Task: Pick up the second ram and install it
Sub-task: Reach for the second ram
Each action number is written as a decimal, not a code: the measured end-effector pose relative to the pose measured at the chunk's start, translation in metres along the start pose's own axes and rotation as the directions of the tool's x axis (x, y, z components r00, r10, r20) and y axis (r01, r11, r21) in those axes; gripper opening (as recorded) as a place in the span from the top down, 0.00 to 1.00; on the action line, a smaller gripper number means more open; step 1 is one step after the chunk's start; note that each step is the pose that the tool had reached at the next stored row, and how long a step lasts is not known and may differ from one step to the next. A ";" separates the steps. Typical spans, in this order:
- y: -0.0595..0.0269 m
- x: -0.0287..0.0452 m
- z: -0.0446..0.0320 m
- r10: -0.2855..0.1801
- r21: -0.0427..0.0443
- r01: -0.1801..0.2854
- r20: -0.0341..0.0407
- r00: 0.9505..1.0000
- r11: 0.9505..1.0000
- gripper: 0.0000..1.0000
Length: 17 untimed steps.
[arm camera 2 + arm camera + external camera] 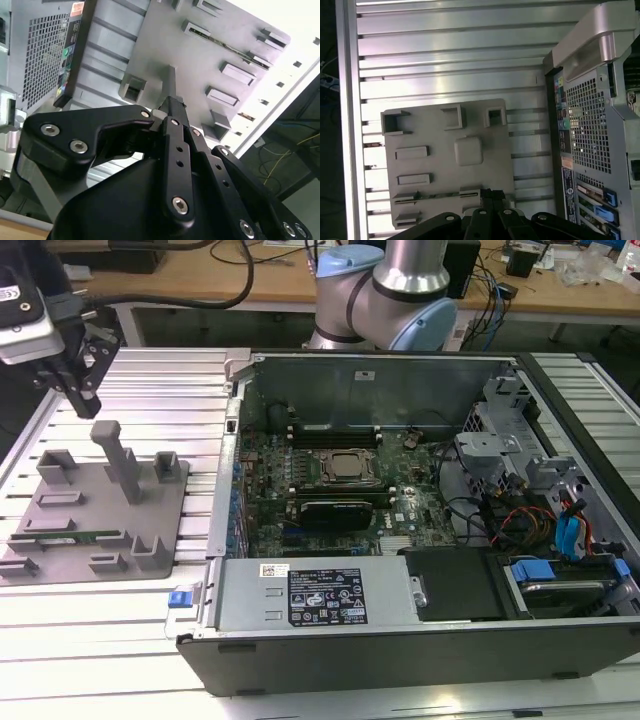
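The second ram (75, 536) is a thin green stick lying in a slot near the front edge of the grey fixture plate (100, 502), at the exterior view's left. It shows as a dark strip (437, 196) in the first wrist view and as a narrow strip (227, 47) in the second wrist view. My gripper (80, 402) hangs above the right part of the plate, well clear of the ram. Its black fingers (172, 112) are together, shut on nothing, and the gripper (492, 193) sits over the plate.
A tall grey post (122, 462) and several fixture blocks stand on the plate. The open computer case (400, 380) lies to the exterior view's right, with the CPU socket (347, 468), memory slots (330, 430) and a black expansion card (340, 510). Ribbed aluminium table (150, 380) surrounds them.
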State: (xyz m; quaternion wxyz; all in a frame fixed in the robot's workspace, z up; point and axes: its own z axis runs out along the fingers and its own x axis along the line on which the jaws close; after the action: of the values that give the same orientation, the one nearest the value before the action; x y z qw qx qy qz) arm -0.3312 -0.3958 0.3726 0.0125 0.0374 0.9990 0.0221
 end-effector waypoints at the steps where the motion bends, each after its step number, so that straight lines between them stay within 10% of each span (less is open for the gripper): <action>1: -0.0002 0.0020 0.0008 0.000 0.000 0.000 0.000 1.000 1.000 0.92; 17: -0.0052 0.0448 0.0222 0.000 0.000 0.000 0.000 1.000 1.000 0.92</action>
State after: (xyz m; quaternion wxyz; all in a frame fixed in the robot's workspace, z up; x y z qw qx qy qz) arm -0.3757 -0.3966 0.3491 0.0125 0.0373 0.9990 0.0221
